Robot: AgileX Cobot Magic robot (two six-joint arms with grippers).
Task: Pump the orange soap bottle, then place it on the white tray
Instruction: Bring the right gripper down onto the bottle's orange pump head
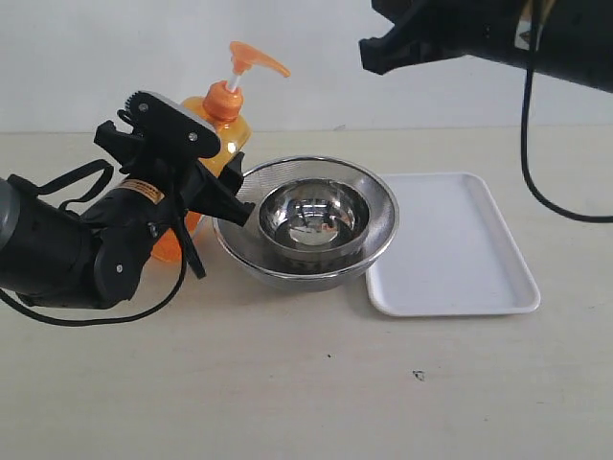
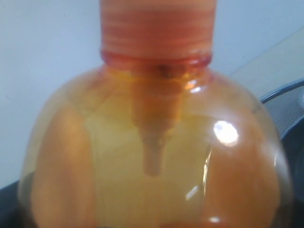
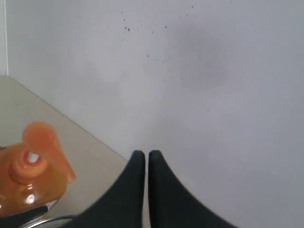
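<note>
Left pincer [image 1: 218, 228] straddles one orange soap bottle [image 1: 222, 120], upright between its fingers (squeezed or merely flanked, I cannot tell). Right pincer [image 3: 145, 159], pressed together, hangs higher, aside. Past the left pincer on the surface [image 1: 287, 383]: two nested steel bowls [image 1: 379, 195], then one white tray [image 1: 460, 240].

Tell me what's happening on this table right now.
The left gripper is right up against the orange soap bottle, which is upright beside two nested steel bowls. Whether its jaws actually clamp the bottle cannot be seen. The right gripper, shut, hangs high up, off to one side of the pump head. The white tray lies on the other side of the bowls, and the bottle is not on it yet.
</note>
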